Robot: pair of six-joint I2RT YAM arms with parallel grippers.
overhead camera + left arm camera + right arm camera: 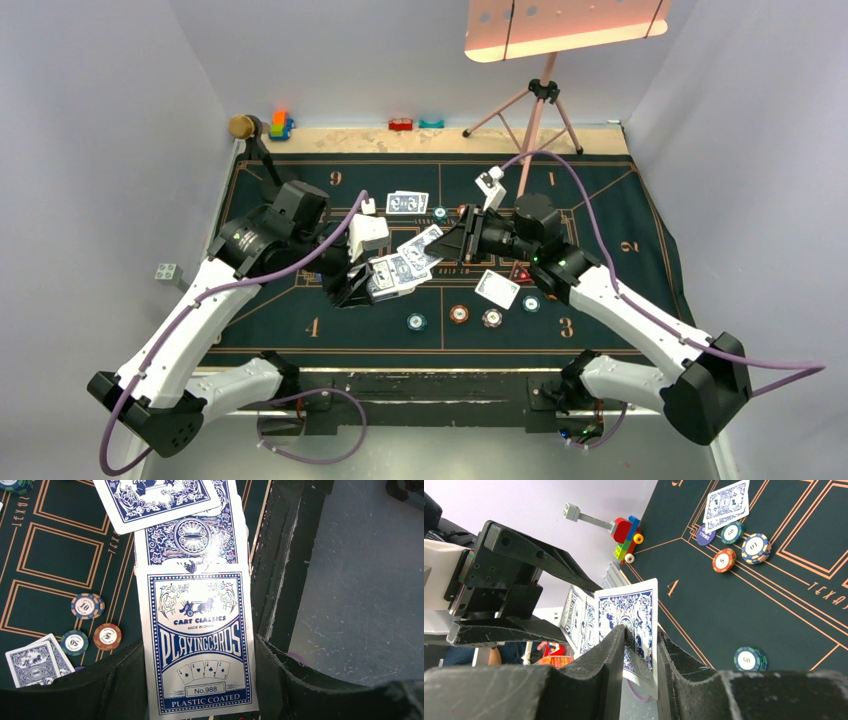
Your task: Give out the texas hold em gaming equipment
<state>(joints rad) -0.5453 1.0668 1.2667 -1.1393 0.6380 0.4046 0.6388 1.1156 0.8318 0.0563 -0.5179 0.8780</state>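
Note:
My left gripper (pixel 375 280) is shut on a box with a fanned deck of blue-backed playing cards (pixel 395 270), held above the mat's middle. In the left wrist view (pixel 198 647) a "Playingcards" card (pixel 197 645) box lies between the jaws, with the cards sticking out of it. My right gripper (pixel 447 243) is shut on one card (pixel 425 243) at the deck's far end; the right wrist view (pixel 642 632) shows this card (pixel 636 615) pinched with its blue back in view. Two cards (pixel 407 203) lie at the far middle and one at the right. Chips (pixel 458 314) lie near the front.
The green felt mat (pixel 300 330) covers the table. Toy blocks (pixel 280 124) and a tripod (pixel 540 110) stand at the far edge. More chips (pixel 755 548), a dark-blue button (pixel 704 536) and a toy-block figure (pixel 626 537) show in the right wrist view.

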